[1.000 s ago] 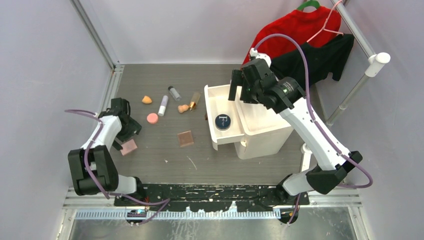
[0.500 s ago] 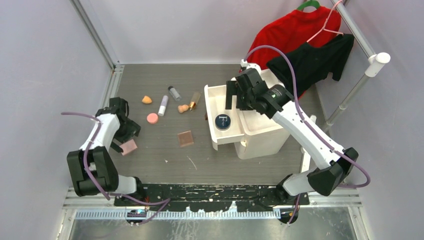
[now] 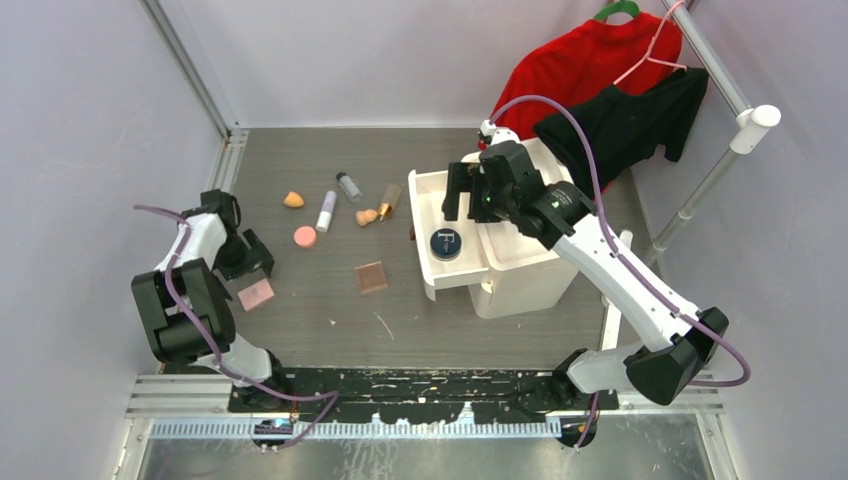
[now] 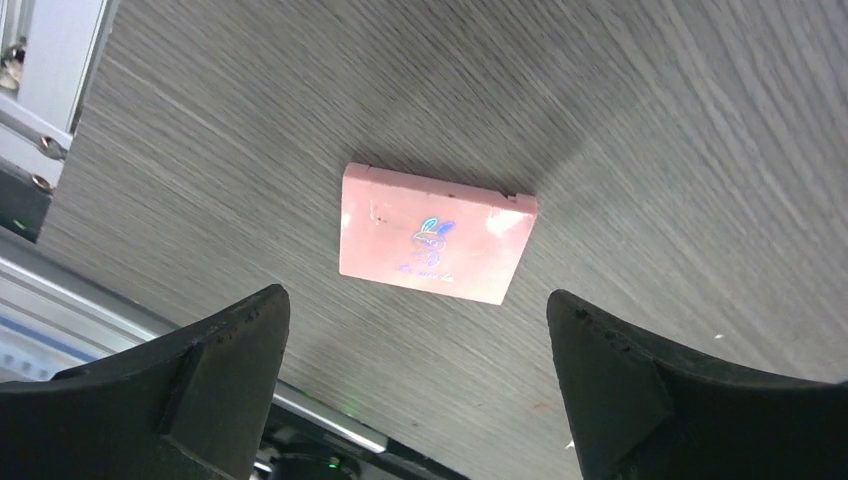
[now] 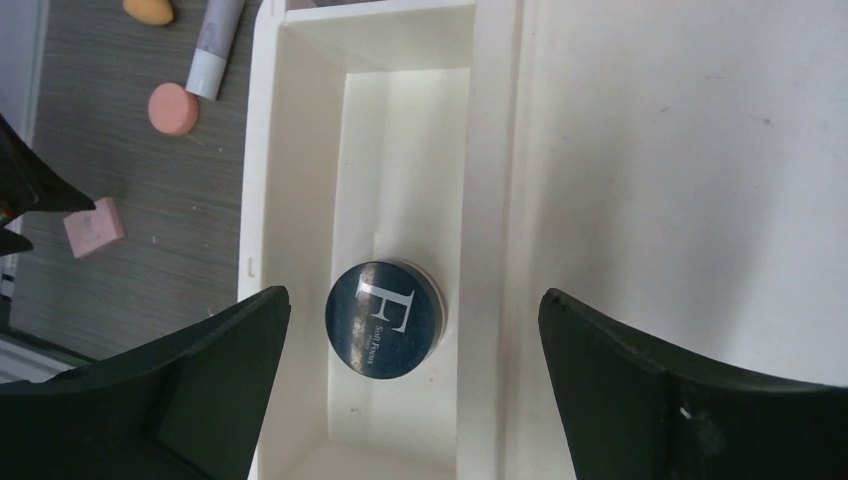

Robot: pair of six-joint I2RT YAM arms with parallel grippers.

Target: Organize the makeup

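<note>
We see the left gripper (image 4: 418, 300), jaws wide and empty, poised over the pink palette (image 4: 432, 233) lying flat on the table (image 4: 650, 120), presumably to grasp it, while the right gripper (image 5: 415, 300), likewise open, hovers above the navy compact (image 5: 386, 317) resting in the white drawer (image 5: 300, 180).

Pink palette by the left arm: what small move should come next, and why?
Probably lower the left gripper onto the pink palette: its jaws stand open, aimed at it, and it lies flat on the table, untouched. Only the navy compact is in the white tray.
</note>
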